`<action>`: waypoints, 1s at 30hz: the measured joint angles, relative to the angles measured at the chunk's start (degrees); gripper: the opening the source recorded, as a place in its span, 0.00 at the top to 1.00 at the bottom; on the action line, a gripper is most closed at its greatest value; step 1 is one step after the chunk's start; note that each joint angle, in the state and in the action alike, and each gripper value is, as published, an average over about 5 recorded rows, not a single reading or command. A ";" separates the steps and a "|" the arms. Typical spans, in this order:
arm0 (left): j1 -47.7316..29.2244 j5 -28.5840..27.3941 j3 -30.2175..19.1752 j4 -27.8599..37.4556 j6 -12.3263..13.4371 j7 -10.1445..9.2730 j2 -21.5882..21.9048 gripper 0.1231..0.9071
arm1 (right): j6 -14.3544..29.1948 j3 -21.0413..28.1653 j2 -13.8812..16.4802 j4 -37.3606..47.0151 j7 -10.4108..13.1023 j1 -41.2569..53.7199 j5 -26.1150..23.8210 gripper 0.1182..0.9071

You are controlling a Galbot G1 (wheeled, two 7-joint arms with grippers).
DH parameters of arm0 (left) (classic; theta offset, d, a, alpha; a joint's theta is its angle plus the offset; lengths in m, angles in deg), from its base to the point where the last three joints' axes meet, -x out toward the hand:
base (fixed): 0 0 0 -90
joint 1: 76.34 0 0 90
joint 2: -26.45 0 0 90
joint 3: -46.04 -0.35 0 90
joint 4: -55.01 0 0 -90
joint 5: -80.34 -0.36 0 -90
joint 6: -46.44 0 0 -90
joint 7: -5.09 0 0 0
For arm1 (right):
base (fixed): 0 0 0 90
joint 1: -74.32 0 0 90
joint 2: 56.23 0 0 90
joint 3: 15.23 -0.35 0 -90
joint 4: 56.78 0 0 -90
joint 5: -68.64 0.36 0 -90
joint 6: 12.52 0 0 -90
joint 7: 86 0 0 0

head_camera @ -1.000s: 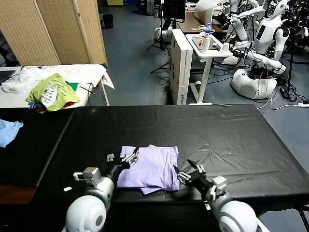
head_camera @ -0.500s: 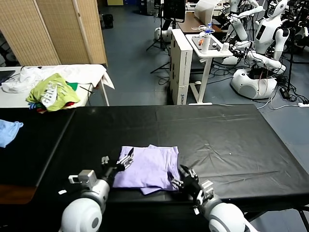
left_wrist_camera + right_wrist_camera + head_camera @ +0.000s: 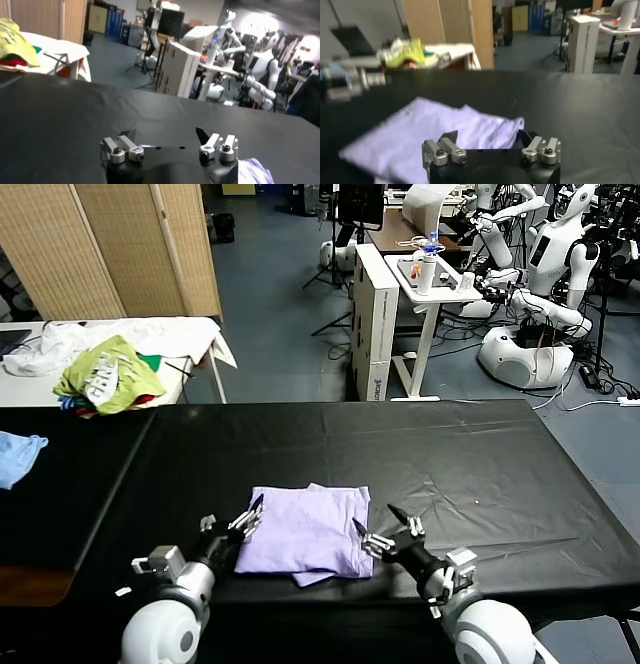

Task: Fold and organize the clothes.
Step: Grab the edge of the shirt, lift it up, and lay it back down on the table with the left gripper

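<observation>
Comparing against the earlier head view, the left gripper (image 3: 247,521) has drawn back off the folded lavender T-shirt (image 3: 305,532) to its left edge, jaws spread wide and holding nothing. The shirt itself has not shifted. The right gripper (image 3: 381,531) has risen and opened out since then; its jaws now stand apart, empty, just beside the shirt's right edge. The shirt lies flat on the black table covering (image 3: 470,454), near the front edge, between both grippers. Its long axis runs left to right, with a loose corner protruding toward the robot.
</observation>
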State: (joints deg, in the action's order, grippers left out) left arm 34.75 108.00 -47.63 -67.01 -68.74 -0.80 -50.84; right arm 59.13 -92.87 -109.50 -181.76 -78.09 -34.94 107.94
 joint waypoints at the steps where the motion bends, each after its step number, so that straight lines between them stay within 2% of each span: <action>1: 0.19 0.59 0.42 0.69 0.72 0.57 -0.21 0.00 | 0.00 -0.47 -0.02 -0.08 0.00 -0.11 0.07 0.00; 8: 2.00 3.01 3.48 5.41 6.14 4.39 -1.49 0.00 | -0.06 -2.21 -0.30 -0.35 0.02 -0.53 0.13 0.00; 14: 3.78 3.42 4.15 7.03 8.30 5.76 -2.69 0.00 | -0.09 -2.78 -0.37 -0.39 0.05 -0.58 0.13 0.00; 19: 5.28 3.32 3.99 7.25 9.19 6.41 -3.86 0.00 | -0.10 -3.03 -0.36 -0.39 0.06 -0.54 0.13 0.00; 30: 5.49 3.33 2.72 8.85 9.22 6.69 -5.23 0.00 | -0.10 -3.15 -0.72 -0.06 0.06 -0.48 0.01 0.00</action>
State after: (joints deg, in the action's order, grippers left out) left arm 40.24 111.33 -44.91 -58.16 -59.51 5.88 -56.07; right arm 59.02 -96.01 -110.22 -181.82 -78.03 -35.42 107.96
